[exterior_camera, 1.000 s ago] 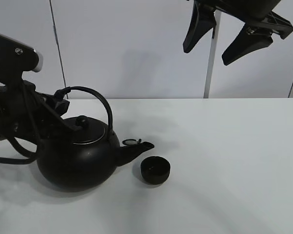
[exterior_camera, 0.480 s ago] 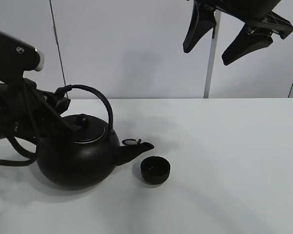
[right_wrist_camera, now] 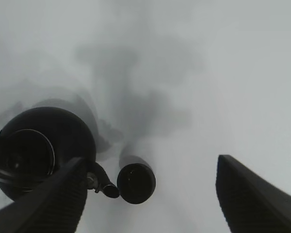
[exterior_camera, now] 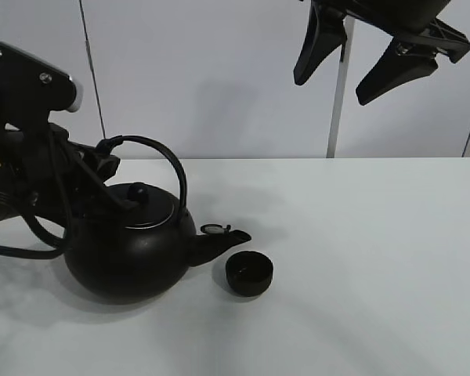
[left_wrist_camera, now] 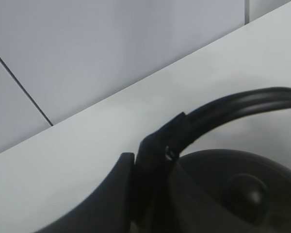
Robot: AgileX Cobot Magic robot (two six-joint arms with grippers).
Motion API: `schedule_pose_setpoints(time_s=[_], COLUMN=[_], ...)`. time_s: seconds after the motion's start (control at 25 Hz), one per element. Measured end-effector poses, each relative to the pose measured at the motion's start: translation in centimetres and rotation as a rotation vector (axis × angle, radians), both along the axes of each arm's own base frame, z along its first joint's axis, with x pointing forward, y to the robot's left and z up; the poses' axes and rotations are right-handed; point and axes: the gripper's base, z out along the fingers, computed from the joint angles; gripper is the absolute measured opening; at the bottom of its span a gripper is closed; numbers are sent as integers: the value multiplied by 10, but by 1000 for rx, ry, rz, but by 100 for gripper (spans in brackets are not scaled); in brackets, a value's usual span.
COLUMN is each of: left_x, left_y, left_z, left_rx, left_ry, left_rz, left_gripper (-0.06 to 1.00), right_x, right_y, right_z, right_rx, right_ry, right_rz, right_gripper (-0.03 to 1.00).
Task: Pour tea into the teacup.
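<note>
- The teacup (exterior_camera: 249, 272) is a small, low, matte black bowl with no handle. It stands upright on the bench (exterior_camera: 376, 274), and I can't tell from here whether it holds any liquid.
- The spout (exterior_camera: 223, 239) is short and tapered with a little hinged flap at its tip. It ends just beside the teacup's rim. In the right wrist view it looks short of the cup's mouth rather than over it.
- The kettle (exterior_camera: 129, 251) sits behind the spout, on the side away from the teacup. It is round, heavy-looking and dull black like cast iron, with a knobbed lid (exterior_camera: 138, 190) and a thin arched handle (exterior_camera: 153, 153).
- My left tool (exterior_camera: 106, 163) pinches that handle at its end farthest from the teacup.
- My right tool (exterior_camera: 329, 88) hangs high above the teacup with its fingers spread and holds nothing.
- I judge this to be the approach to the pour, with the pour itself not yet begun.
- Next I need to bring the spout tip over the cup's mouth, then tip the kettle slowly.
- The cup is tiny and light beside that mass, so a knock from the spout could shove it, and a fast tilt could overshoot the rim.
- The bench is plain white and matte, so any spill would show.
</note>
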Motion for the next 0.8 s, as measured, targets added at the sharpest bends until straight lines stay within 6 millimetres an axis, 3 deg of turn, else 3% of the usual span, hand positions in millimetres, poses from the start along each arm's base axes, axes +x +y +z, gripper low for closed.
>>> schedule_pose_setpoints(time_s=[0.8], left_x=[0], left_y=[-1], left_z=[-2], left_rx=[69], left_ry=[1], left_rz=[-22], left_gripper=[11], right_x=[0], right_y=[0], right_z=[0], right_rx=[0], right_ry=[0], right_rz=[0], right_gripper=[51])
